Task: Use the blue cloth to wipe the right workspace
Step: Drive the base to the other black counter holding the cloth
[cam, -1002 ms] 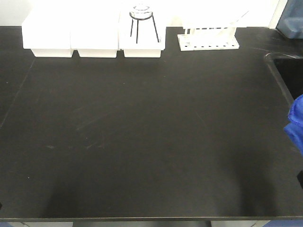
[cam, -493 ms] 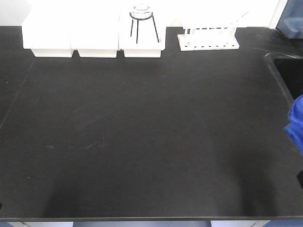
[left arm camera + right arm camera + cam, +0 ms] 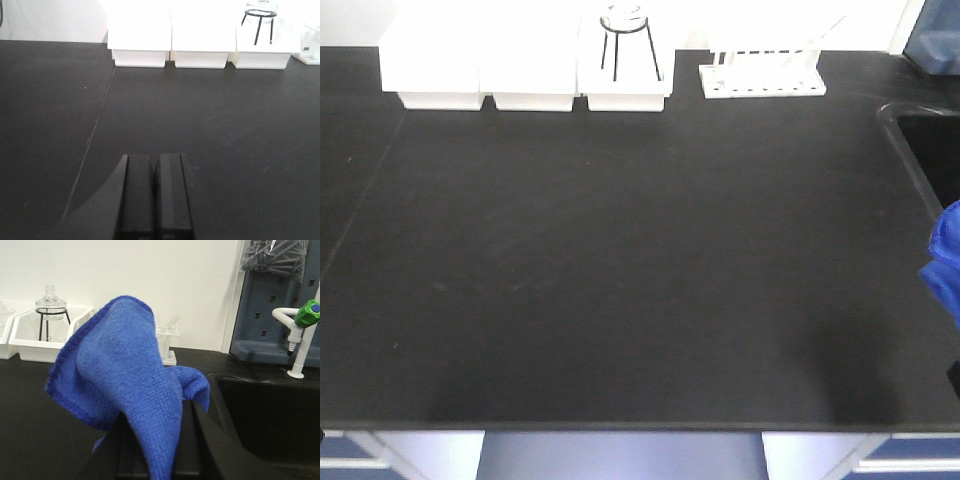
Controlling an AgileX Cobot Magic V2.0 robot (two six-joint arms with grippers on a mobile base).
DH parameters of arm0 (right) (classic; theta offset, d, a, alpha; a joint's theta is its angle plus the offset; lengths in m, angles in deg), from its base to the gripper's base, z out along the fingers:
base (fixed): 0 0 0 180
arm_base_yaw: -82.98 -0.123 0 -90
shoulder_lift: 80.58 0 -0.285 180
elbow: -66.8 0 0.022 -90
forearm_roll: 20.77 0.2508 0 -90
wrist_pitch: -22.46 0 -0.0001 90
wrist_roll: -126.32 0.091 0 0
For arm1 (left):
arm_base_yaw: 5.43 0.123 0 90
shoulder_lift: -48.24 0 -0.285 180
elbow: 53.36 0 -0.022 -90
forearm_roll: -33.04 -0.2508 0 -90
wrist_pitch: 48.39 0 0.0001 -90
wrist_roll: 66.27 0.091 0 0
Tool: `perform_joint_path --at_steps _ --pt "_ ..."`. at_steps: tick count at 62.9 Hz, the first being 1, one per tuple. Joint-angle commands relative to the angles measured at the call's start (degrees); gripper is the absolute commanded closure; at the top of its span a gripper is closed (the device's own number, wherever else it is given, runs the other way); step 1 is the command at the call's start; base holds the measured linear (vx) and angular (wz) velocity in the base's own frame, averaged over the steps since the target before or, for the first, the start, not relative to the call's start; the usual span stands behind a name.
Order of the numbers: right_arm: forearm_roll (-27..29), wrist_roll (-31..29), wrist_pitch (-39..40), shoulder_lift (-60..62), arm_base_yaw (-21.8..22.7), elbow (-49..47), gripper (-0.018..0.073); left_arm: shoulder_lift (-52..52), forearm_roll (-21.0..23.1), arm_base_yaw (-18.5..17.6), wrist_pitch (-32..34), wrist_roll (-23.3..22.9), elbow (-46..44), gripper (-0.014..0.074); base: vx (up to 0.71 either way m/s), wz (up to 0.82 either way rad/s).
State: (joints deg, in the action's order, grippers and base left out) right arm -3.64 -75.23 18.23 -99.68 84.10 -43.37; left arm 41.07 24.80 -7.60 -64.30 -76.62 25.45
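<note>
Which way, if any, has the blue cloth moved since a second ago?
Yes, slightly: toward the bench's front edge, which rose in frame while the blue cloth held its spot.

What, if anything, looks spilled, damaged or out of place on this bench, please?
Nothing stands out. The black benchtop shows only faint pale scuffs, no spill. The white bins and the tube rack stand in a tidy row at the back, and the blue cloth is pinched in the right end effector.

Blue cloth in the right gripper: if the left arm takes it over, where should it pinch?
Pinch the small royal-blue fabric cloth at its free upper fold, coming from the robot's left. That flap stands clear above the right gripper, whose jaws clamp the lower part.
</note>
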Motion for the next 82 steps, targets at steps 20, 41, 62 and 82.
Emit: perform_joint_path --at_steps 20,41,62,82 --pt "0.1 -0.5 5.2 -0.9 -0.1 -1.8 0.0559 0.9 -0.1 -0.3 4.5 -0.5 1.7 0.0602 -0.24 0.07" --pt "0.1 -0.5 5.2 -0.9 -0.1 -1.8 0.0559 0.9 -0.1 -0.3 4.5 -0.5 1.7 0.0602 -0.31 -0.03" --pt "0.1 -0.5 5.0 -0.9 -0.1 -1.8 0.0559 0.9 -0.1 -0.3 4.5 -0.5 1.7 0.0602 -0.37 -0.13" --pt "0.1 -0.5 4.9 -0.9 -0.1 -1.8 0.0559 0.9 -0.1 -0.3 4.5 -0.5 1.7 0.0602 -0.36 -0.14"
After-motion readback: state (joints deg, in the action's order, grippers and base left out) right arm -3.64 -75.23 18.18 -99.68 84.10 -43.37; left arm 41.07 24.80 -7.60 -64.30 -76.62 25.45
